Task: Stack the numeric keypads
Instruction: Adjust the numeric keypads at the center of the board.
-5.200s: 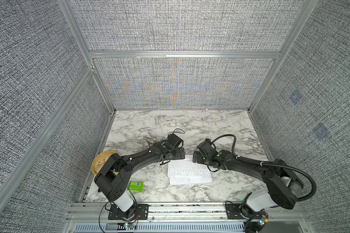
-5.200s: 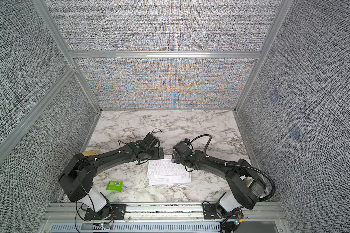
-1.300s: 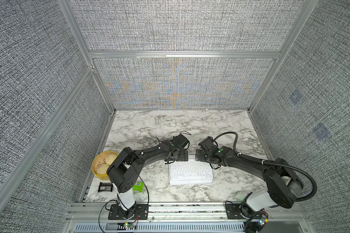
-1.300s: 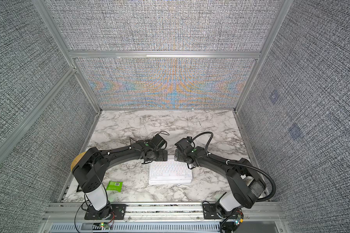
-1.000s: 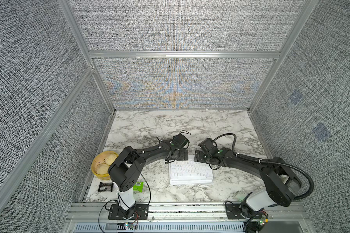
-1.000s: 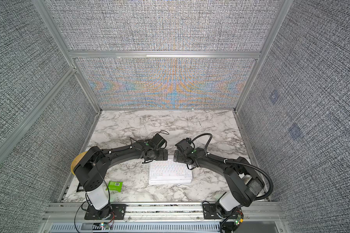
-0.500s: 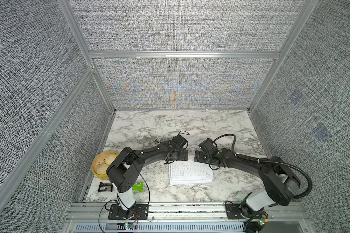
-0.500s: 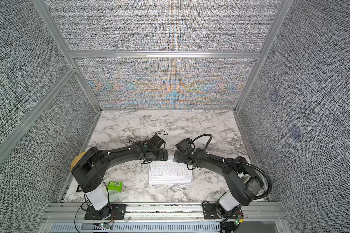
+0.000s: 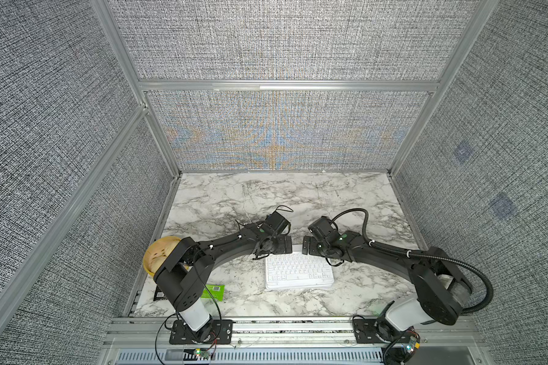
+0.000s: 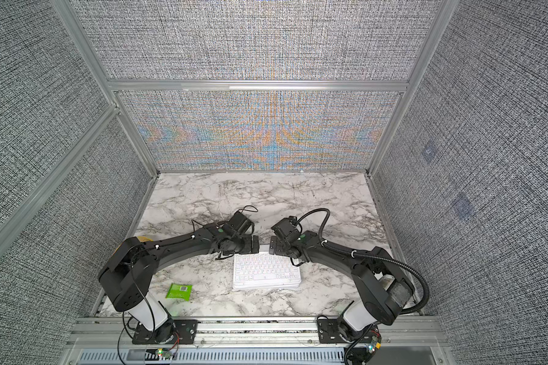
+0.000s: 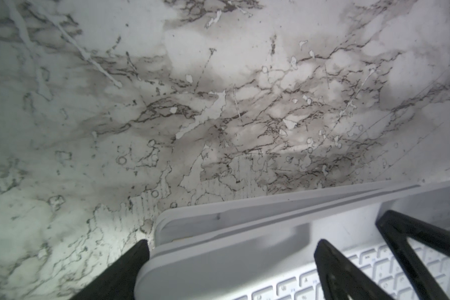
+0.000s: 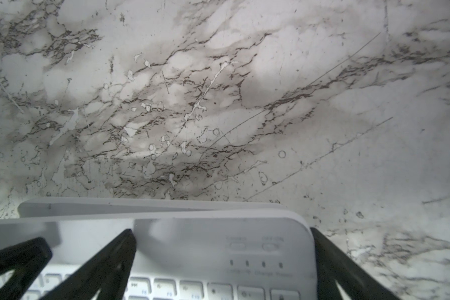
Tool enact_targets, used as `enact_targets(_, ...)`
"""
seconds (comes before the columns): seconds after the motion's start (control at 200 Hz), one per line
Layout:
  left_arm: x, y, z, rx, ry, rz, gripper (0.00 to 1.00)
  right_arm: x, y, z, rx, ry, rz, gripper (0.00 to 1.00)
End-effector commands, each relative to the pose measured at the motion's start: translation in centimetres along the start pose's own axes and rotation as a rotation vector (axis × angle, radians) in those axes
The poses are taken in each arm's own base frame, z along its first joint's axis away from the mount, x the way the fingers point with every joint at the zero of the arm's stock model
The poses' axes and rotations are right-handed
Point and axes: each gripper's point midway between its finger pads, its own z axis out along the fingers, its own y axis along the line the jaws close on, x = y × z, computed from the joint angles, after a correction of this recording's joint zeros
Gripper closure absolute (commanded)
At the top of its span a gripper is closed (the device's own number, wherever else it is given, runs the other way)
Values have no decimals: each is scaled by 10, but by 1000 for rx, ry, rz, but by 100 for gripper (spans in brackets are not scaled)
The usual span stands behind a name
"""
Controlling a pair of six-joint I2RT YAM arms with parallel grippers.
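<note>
The numeric keypads [image 9: 299,273] lie in one stack at the front middle of the marble table, a white-keyed one on top; both top views show it [image 10: 265,273]. My left gripper [image 9: 282,248] is open over the stack's far left corner. In the left wrist view one of its fingers [image 11: 120,272] is beside the top keypad's [image 11: 231,259] side edge and the other is over its face. My right gripper [image 9: 309,248] is open at the far right corner, straddling the top keypad [image 12: 218,233]. A lower keypad's edge [image 11: 270,207] juts out a little on the far side.
A round yellow bun basket [image 9: 159,257] stands at the left edge, partly behind the left arm. A green packet [image 10: 179,290] and a small dark packet [image 9: 160,294] lie at the front left. Grey fabric walls enclose three sides and an aluminium rail [image 9: 298,325] runs along the front.
Over the last second the left arm's elbow has swung left, back over part of the basket. Since about five seconds ago the left arm's elbow has shifted only a little to the right, while both grippers have stayed at the stack's far edge.
</note>
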Motion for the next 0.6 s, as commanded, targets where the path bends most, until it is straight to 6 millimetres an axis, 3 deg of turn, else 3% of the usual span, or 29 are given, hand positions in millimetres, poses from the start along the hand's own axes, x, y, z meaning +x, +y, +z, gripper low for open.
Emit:
enact_targets(0.0,-8,-35,-7,167,-20,-9,1,-7,25,-5,-103,-16,18,1)
enact_targets(0.595,-14,-27,5,84,-18,27,1,-7,18,8,-35,-18,-8,1)
